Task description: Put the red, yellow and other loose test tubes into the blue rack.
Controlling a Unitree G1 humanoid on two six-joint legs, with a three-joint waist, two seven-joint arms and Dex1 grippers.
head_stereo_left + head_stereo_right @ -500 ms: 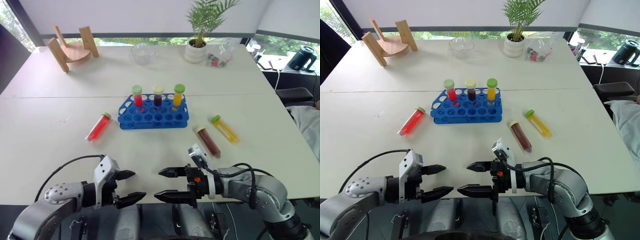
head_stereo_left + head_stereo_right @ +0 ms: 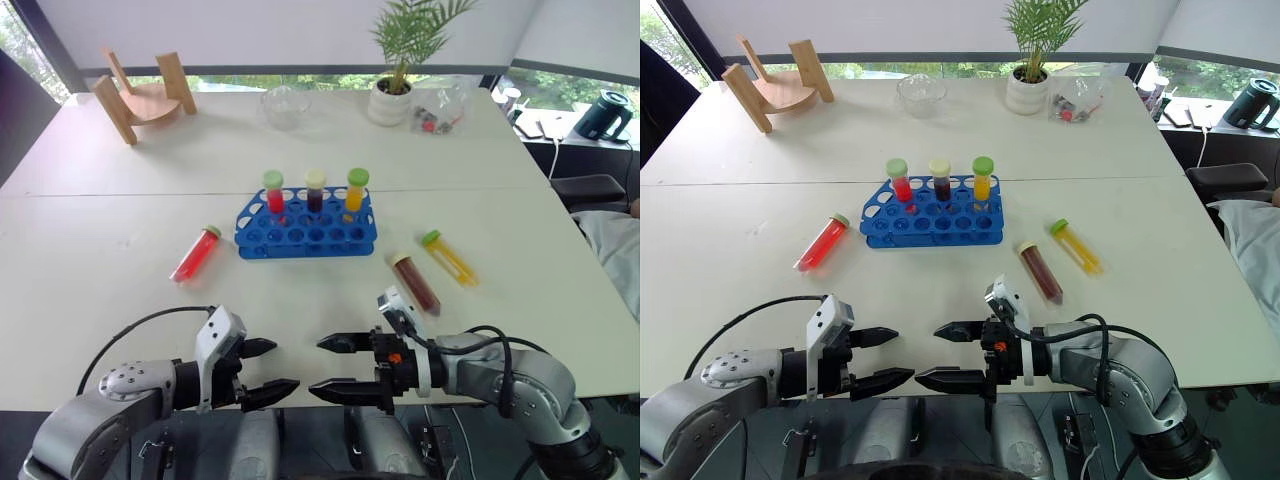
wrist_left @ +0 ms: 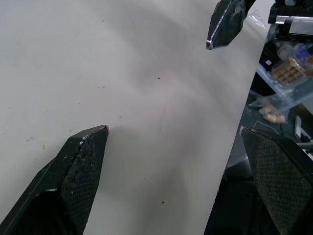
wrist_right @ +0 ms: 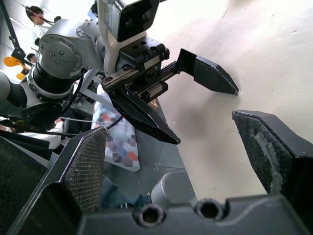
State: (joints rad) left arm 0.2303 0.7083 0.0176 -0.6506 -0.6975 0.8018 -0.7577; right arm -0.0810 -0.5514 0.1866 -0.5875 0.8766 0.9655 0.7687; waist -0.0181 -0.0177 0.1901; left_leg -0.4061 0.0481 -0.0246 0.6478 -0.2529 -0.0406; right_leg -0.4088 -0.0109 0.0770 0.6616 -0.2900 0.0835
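Note:
The blue rack (image 2: 305,248) stands mid-table with three capped tubes upright in its back row: red (image 2: 275,192), dark (image 2: 315,190) and orange (image 2: 356,188). A loose red tube (image 2: 195,254) lies to the rack's left. A dark brown tube (image 2: 415,282) and a yellow tube (image 2: 448,257) lie to its right. My left gripper (image 2: 283,366) and right gripper (image 2: 316,368) hover at the table's near edge, tips facing each other, both open and empty. The dark brown tube is the one nearest to the right gripper.
At the far side stand a wooden holder (image 2: 145,95), a glass bowl (image 2: 287,105), a potted plant (image 2: 392,95) and a clear bag (image 2: 440,108). A dark kettle (image 2: 603,115) sits off the table at far right. The table (image 2: 120,290) is bare between rack and grippers.
My left gripper has edged slightly toward the right gripper. The right gripper, the rack and the tubes have kept still.

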